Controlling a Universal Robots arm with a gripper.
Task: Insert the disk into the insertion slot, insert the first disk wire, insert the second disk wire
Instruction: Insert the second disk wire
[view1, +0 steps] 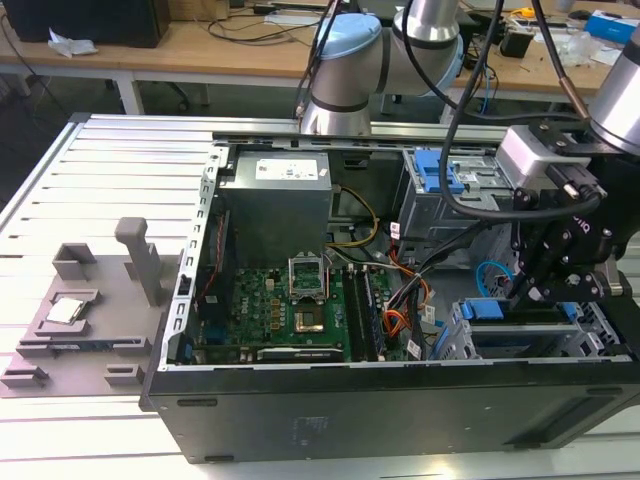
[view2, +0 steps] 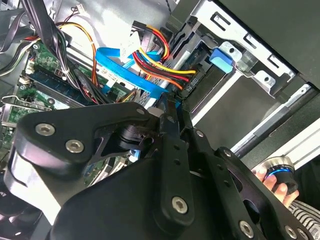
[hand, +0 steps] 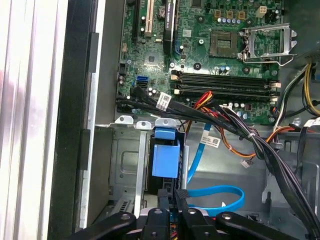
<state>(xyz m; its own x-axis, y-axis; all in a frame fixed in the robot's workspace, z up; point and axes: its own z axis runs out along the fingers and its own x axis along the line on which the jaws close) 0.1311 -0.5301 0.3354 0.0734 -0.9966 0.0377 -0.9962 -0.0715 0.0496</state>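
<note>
The disk sits inside the insertion slot of the silver drive cage; its bright blue frame shows at the slot's mouth, and also in the exterior view. My gripper hangs right over the disk's end, above the cage. The black fingers are closed to a narrow gap. Their tips meet the end of a blue flat disk wire at the disk's edge. The blue flat disk wire loops beside the cage.
A motherboard and power supply take up the case's middle. The taller grey cage with blue latches stands behind the gripper. A black cable bundle crosses above the cage. A grey fixture lies on the table. A hand holds a round lit device.
</note>
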